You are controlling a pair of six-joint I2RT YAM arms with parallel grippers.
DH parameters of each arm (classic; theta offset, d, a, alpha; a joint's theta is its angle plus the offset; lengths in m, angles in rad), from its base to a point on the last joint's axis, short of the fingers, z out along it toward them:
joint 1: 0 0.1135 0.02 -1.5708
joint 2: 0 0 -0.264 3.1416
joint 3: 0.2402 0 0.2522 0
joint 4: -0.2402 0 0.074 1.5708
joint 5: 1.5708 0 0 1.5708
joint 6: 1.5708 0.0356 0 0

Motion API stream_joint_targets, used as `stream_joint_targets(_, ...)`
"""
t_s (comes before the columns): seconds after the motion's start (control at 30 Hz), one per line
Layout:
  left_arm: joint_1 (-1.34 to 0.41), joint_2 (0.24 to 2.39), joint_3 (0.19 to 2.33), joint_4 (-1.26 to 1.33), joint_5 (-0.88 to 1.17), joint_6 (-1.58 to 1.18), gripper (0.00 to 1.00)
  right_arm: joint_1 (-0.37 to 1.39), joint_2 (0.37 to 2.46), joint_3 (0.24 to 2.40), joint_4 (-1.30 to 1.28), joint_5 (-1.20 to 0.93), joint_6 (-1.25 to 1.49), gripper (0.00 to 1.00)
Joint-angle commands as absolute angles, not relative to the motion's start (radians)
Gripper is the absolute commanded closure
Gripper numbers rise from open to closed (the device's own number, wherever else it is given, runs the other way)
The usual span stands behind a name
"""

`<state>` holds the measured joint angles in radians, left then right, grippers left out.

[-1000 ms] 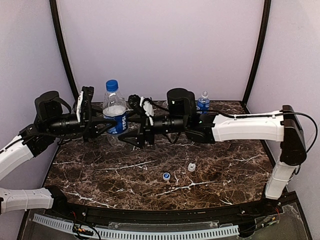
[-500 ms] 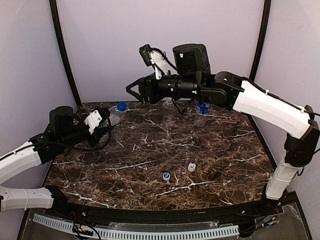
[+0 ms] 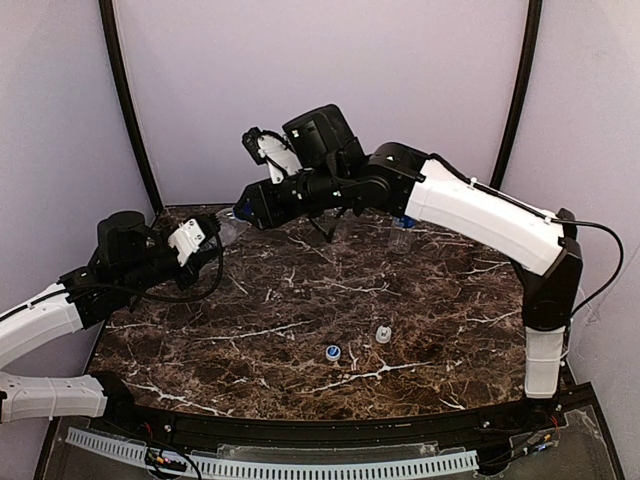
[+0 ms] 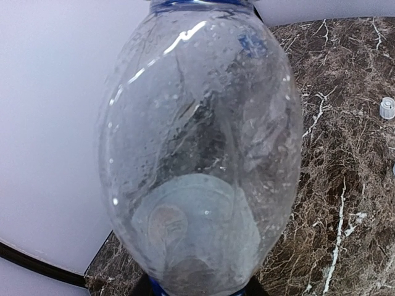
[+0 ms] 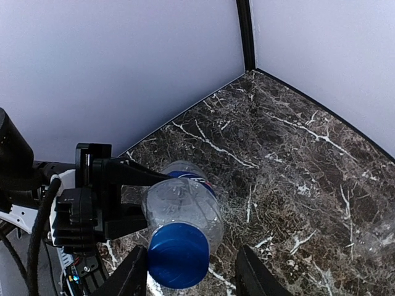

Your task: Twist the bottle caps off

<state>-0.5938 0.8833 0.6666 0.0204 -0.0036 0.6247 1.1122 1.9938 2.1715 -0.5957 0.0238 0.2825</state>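
Observation:
My left gripper [image 3: 205, 245] is shut on a clear bottle with a blue label [image 3: 226, 228], held tilted well above the table's back left. The bottle fills the left wrist view [image 4: 197, 154], hiding the fingers. Its dark blue cap [image 5: 178, 256] is on the neck and points at my right gripper [image 5: 191, 277]. The right gripper [image 3: 245, 212] is open, with a finger on each side of the cap; the right finger [image 5: 253, 277] stands clear of it. A white cap [image 3: 383, 334] and a blue-and-white cap [image 3: 332, 352] lie loose on the table.
A second blue-labelled bottle [image 3: 401, 236] stands at the back right of the marble table [image 3: 440, 300], behind the right arm. The white cap also shows in the left wrist view [image 4: 387, 107]. Lilac walls close the back and sides.
The left arm has lowered and tilted its bottle at the back left. The right arm rose, then swung left and down until its open fingers flank the blue cap.

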Motion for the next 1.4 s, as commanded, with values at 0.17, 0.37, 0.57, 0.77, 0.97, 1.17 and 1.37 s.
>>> stream_joint_targets(0.17, -0.6, 0.869, 0.651, 0.046, -0.002, 0.637, 0.81, 1.126, 2.017, 2.211, -0.618, -0.042, 0.281, 0.67)
stream_joint_targets(0.37, -0.6, 0.86, 0.653, 0.029, 0.086, 0.654, 0.81, 1.113, 2.029, 2.208, -0.607, -0.107, 0.265, 0.72)
stream_joint_targets(0.57, -0.603, 0.858, 0.654, 0.006, 0.11, 0.679, 0.83, 1.104, 2.02, 2.197, -0.604, -0.091, 0.266, 0.63)
stream_joint_targets(0.77, -0.603, 0.855, 0.656, 0.006, 0.109, 0.659, 0.83, 1.104, 2.021, 2.191, -0.602, -0.094, 0.266, 0.79)
stream_joint_targets(0.97, -0.603, 0.853, 0.658, 0.006, 0.09, 0.614, 0.83, 1.104, 1.992, 2.139, -0.603, -0.153, 0.218, 1.0)
stream_joint_targets(1.17, -0.603, 0.834, 0.708, -0.177, 0.429, 0.593, 0.97, 1.16, 1.887, 1.967, -0.658, -0.513, -0.278, 1.0)
stream_joint_targets(1.37, -0.605, 0.841, 0.758, -0.448, 0.895, 0.635, 0.94, 1.231, 1.841, 1.881, -0.877, -0.485, -0.829, 1.0)
